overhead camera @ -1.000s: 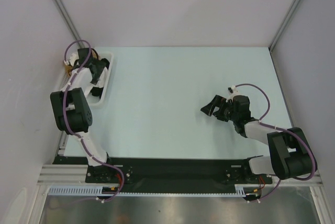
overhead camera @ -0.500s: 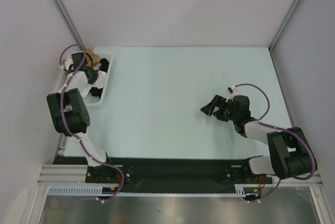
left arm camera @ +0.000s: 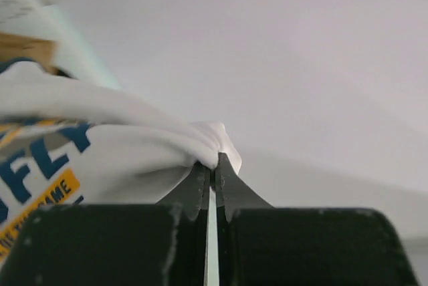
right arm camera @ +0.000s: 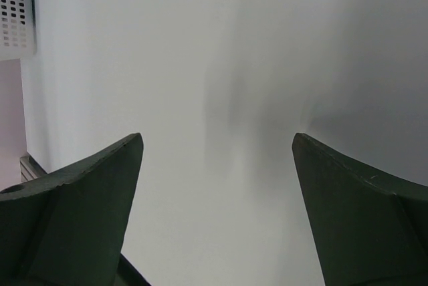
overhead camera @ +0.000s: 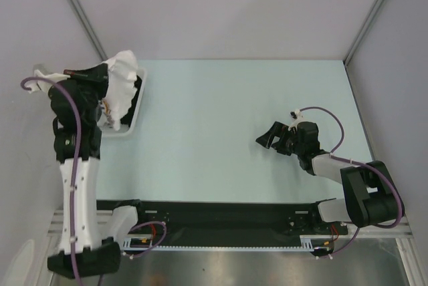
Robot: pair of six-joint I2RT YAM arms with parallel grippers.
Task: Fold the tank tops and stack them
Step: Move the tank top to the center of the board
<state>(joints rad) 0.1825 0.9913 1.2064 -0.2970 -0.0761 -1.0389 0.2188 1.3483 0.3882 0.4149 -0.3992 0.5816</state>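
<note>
One tank top (overhead camera: 122, 75) hangs bunched above the white bin (overhead camera: 120, 132) at the far left corner of the table (overhead camera: 221, 112), with a fold of its cloth pinched tight in the left gripper (left arm camera: 212, 167). The right gripper (overhead camera: 269, 140) sits spread wide and empty over the table's right side. I judge the task barely begun: nothing lies spread, folded or stacked, and I cannot tell what else the bin holds.
</note>
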